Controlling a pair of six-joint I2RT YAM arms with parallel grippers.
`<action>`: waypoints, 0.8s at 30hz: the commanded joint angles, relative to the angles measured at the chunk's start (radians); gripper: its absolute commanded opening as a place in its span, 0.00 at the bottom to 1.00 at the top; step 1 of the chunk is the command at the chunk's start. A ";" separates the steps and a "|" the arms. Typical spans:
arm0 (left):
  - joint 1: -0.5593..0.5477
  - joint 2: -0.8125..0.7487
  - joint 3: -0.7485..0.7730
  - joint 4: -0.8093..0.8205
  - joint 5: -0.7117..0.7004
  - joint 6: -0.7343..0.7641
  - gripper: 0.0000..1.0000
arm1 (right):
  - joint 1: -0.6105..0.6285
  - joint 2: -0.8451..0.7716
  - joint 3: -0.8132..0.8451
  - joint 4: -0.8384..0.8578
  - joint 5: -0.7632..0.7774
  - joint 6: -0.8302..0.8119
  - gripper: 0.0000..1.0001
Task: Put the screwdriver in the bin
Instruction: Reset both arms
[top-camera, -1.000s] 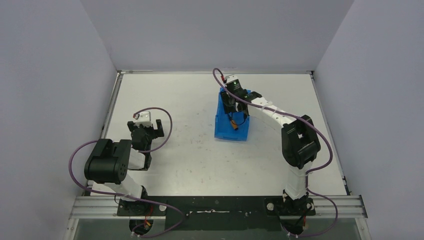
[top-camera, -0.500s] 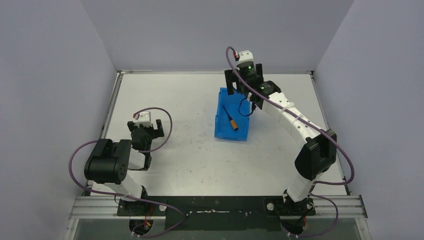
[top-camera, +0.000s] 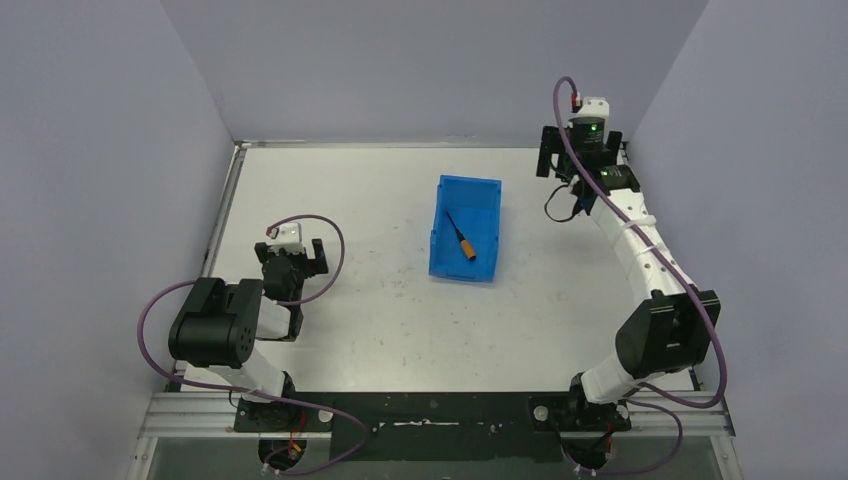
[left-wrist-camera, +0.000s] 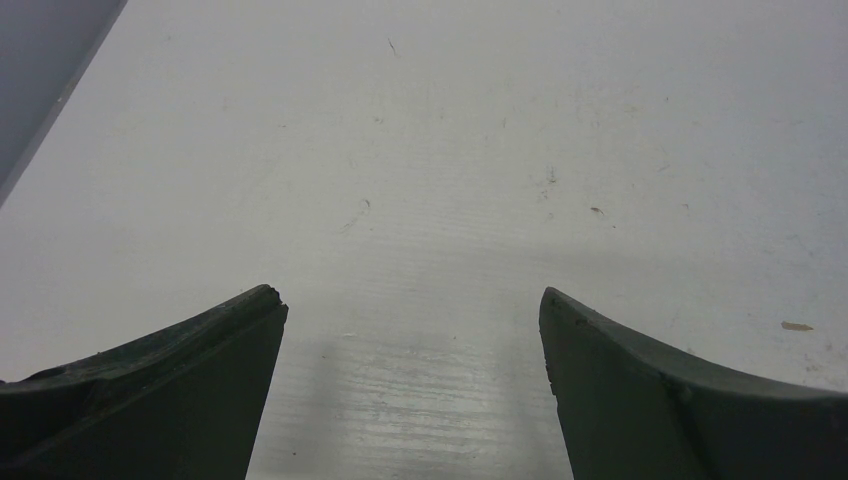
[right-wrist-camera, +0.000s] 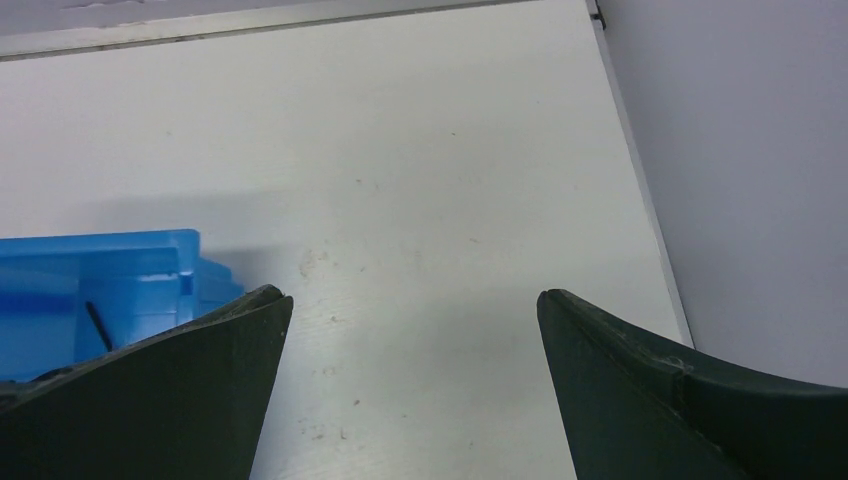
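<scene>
The blue bin (top-camera: 490, 212) stands near the middle of the table, a little toward the back. Inside it the screwdriver (top-camera: 462, 239) lies diagonally, orange handle toward the front and thin black shaft toward the back left. My right gripper (top-camera: 577, 152) is raised near the back right corner, well to the right of the bin, open with nothing between its fingers. In the right wrist view a corner of the bin (right-wrist-camera: 150, 262) and a bit of black shaft (right-wrist-camera: 98, 326) show at the left. My left gripper (top-camera: 303, 257) rests open over bare table at the left.
Grey walls enclose the table on the left, back and right. The table's right edge rail (right-wrist-camera: 640, 190) runs close to my right gripper (right-wrist-camera: 412, 296). Bare white tabletop (left-wrist-camera: 420, 180) lies under the left gripper (left-wrist-camera: 412, 296).
My right gripper opened, leaving the screwdriver in the bin, then rose and swung right and back to the far right corner. The left arm has not moved.
</scene>
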 joint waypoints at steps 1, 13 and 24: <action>-0.003 -0.003 0.013 0.041 -0.006 0.001 0.97 | -0.112 -0.065 -0.029 0.018 -0.087 -0.004 1.00; -0.003 -0.002 0.013 0.041 -0.006 0.001 0.97 | -0.281 -0.076 -0.071 0.017 -0.236 -0.135 1.00; -0.002 -0.002 0.013 0.041 -0.006 0.000 0.97 | -0.290 -0.040 -0.058 0.001 -0.255 -0.134 1.00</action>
